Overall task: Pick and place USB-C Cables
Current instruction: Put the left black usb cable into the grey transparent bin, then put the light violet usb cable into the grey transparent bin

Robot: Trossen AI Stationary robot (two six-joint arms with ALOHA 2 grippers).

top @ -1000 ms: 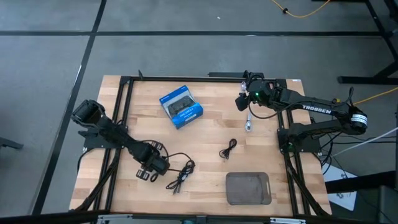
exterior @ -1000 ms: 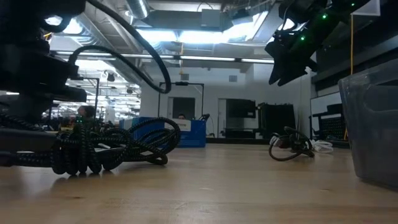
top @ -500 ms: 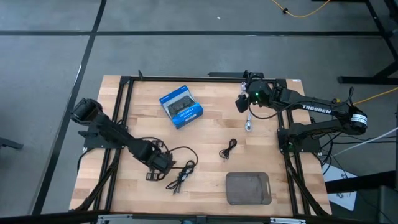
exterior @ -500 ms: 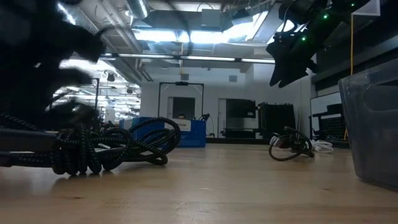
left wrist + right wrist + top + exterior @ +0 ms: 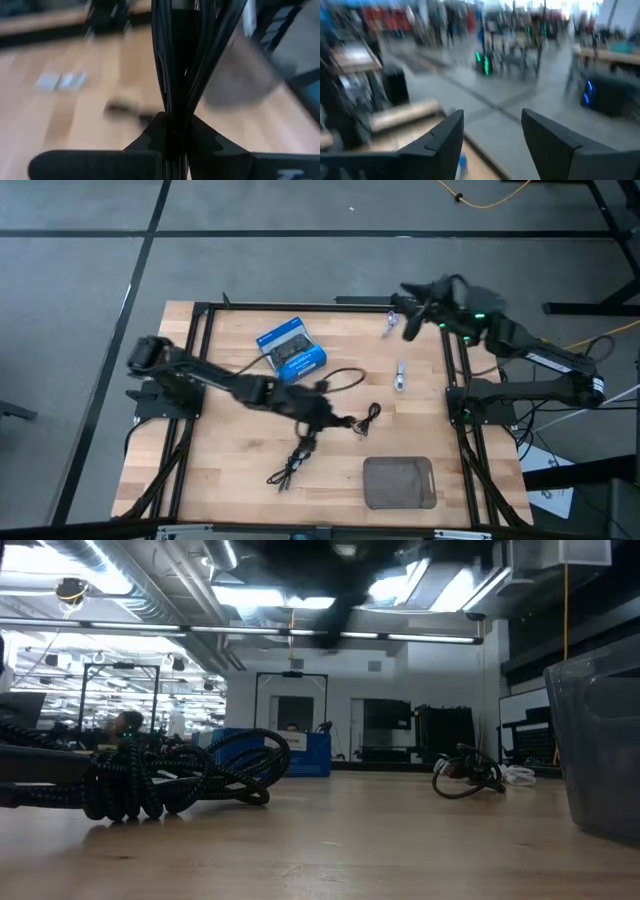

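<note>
My left gripper (image 5: 322, 408) hovers above mid-table, shut on a black USB-C cable (image 5: 172, 95). One loop of my left arm's own cable (image 5: 342, 376) stands out toward the far side. A black coiled bundle (image 5: 292, 465) (image 5: 170, 778) lies on the wood near the front; I cannot tell whether it belongs to the held cable. A small black cable (image 5: 369, 418) (image 5: 466, 775) lies at mid-table. Two whitish-silver cables (image 5: 400, 376) (image 5: 387, 321) lie at the far right. My right gripper (image 5: 412, 322) (image 5: 492, 135) hangs open above the far right corner, touching nothing. My left gripper pinches several black strands of the cable (image 5: 172, 127) side by side between its two fingers. The strands run on past the fingertips. The held part is clear of the table. The view is blurred, so I cannot tell which part of the cable this is.
A blue box (image 5: 291, 352) lies at the far left of the table's middle. A grey container (image 5: 400, 483) (image 5: 600, 750) sits near the front right. A black frame (image 5: 205, 315) edges the table on both sides.
My left gripper has shut near the front-left bundle. It then swept fast up and toward the table's right and far side, carrying cable strands clear of the wood. My right gripper has risen and swung toward the far right corner, leaving the low view.
</note>
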